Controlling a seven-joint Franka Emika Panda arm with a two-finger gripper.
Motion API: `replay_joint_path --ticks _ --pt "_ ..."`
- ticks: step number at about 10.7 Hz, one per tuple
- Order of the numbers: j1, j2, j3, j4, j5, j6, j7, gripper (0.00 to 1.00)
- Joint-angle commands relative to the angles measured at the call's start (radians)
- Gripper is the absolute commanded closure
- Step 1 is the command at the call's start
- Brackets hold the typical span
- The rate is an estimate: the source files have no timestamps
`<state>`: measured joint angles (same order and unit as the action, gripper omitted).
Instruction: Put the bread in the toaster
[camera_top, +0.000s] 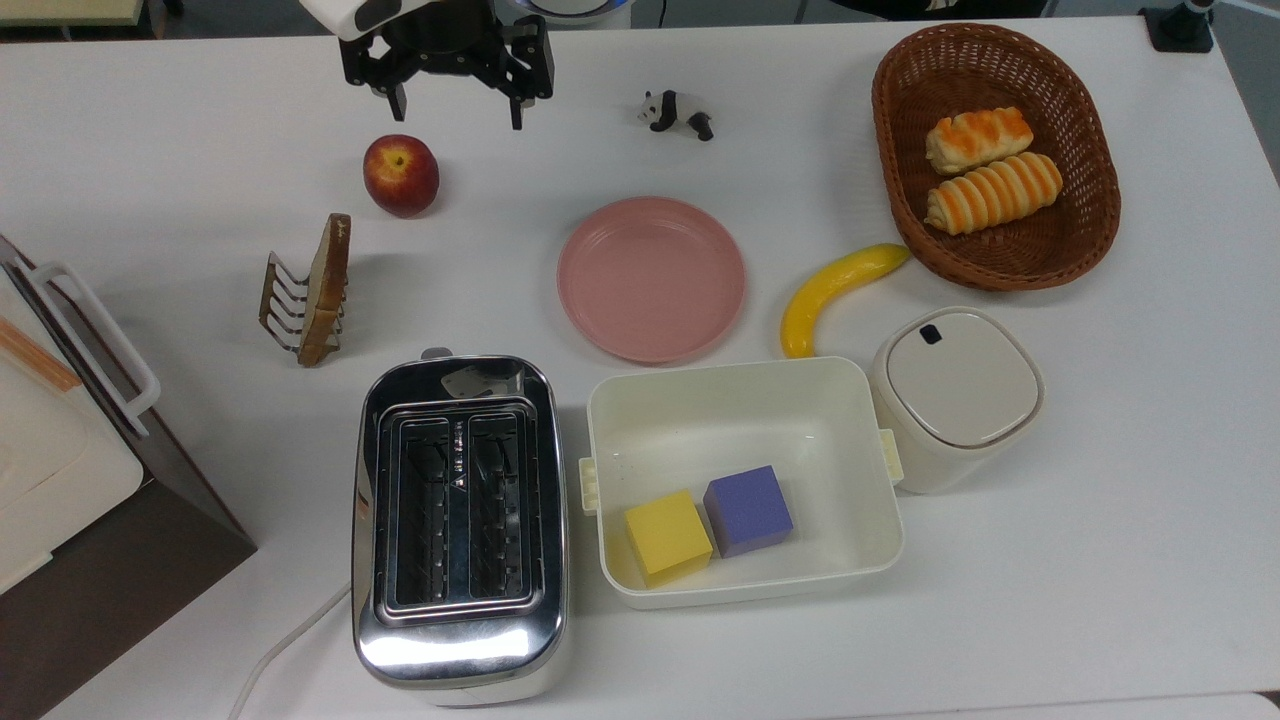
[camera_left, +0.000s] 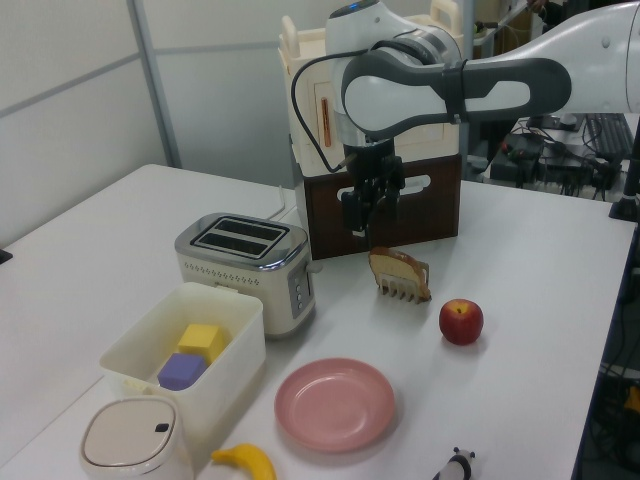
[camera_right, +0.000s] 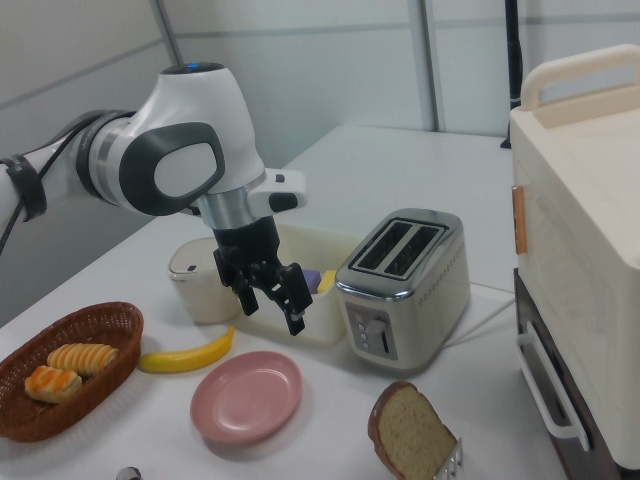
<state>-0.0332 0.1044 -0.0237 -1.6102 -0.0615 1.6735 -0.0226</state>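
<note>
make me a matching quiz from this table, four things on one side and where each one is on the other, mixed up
Things:
1. bread
2. purple cube
3. striped rolls
4. banana

Places:
A. in the brown wicker basket
B. lying on the table between the pink plate and the basket
C. standing on edge in the wire rack
D. in the white bin beside the yellow cube

Pairs: 1-C, 2-D, 3-A, 4-B
</note>
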Motion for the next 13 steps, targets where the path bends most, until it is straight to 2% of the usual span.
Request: replay_joint_path --ticks 1,13 --pt "0.001 -0.008 0.001 0.003 0.02 -0.017 0.004 0.0" --pt "0.007 -0.002 0.001 -0.004 0.011 0.029 0.015 0.01"
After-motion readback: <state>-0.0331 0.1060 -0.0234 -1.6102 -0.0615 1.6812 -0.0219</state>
